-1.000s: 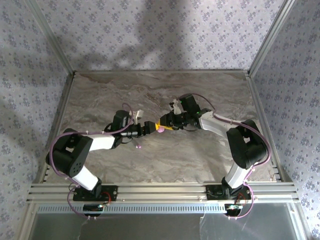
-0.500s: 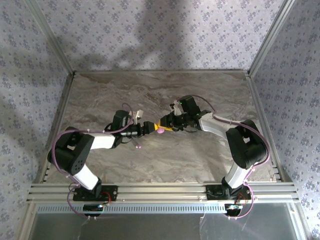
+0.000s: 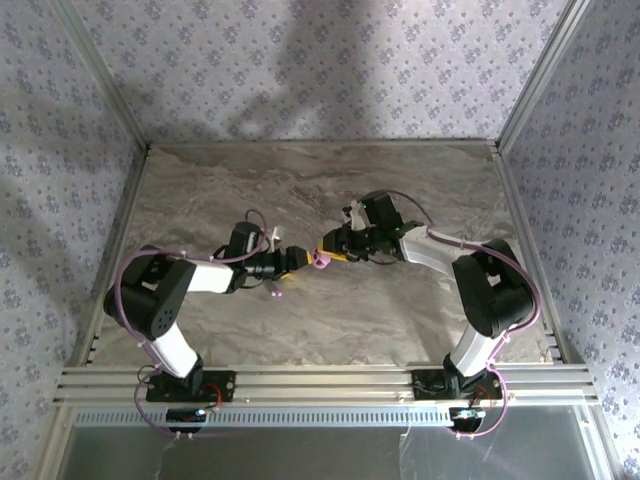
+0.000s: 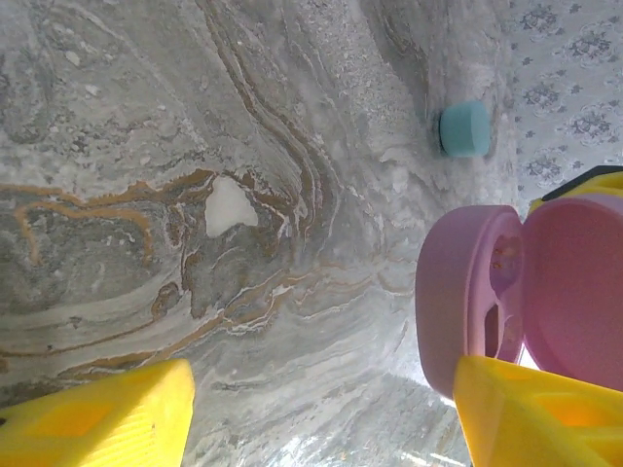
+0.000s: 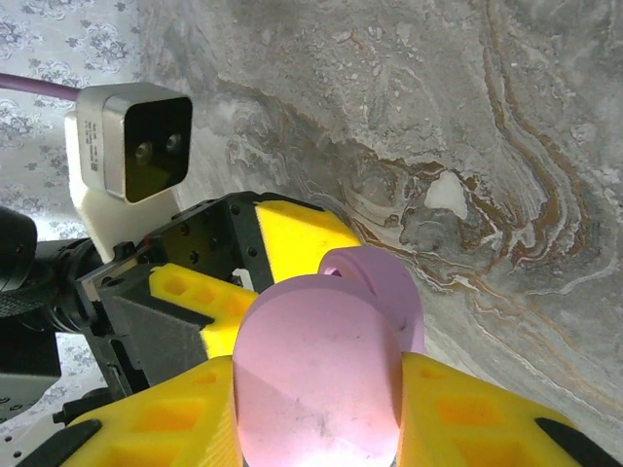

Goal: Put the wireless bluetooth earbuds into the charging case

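Marble tabletop [image 3: 400, 310] unchanged; left hand [image 3: 300, 257] has sunk lower beside pink case [image 3: 321, 261].

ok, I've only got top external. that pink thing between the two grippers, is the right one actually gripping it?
Observer: Yes. In the right wrist view the right gripper is shut on the glossy pink oval plastic charging case, clamped from both sides.
Operator: lid open?
Observer: Open. The left wrist view shows its two hinged halves standing apart, with the inside facing that camera.
Operator: and the left side?
Observer: The left gripper is open with nothing in it. The grey marble-patterned table shows in most of the gap between its jaws.
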Action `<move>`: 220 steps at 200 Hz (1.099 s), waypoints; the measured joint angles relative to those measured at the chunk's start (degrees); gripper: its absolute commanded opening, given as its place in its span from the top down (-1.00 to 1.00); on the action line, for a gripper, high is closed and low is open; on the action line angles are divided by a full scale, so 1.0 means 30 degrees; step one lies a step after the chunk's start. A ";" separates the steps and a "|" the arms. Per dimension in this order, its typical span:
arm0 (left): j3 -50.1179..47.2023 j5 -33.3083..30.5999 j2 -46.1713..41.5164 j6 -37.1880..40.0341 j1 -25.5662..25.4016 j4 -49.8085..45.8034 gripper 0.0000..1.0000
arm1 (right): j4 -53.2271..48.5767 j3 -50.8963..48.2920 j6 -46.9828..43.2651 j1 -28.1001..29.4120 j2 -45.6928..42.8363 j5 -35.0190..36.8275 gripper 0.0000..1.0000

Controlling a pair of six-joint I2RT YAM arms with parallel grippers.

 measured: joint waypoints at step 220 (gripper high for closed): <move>0.0066 -0.0561 -0.1829 0.0874 -0.0568 -0.0583 0.78 | 0.3162 -0.1071 0.1858 -0.0262 0.1953 -0.1880 0.25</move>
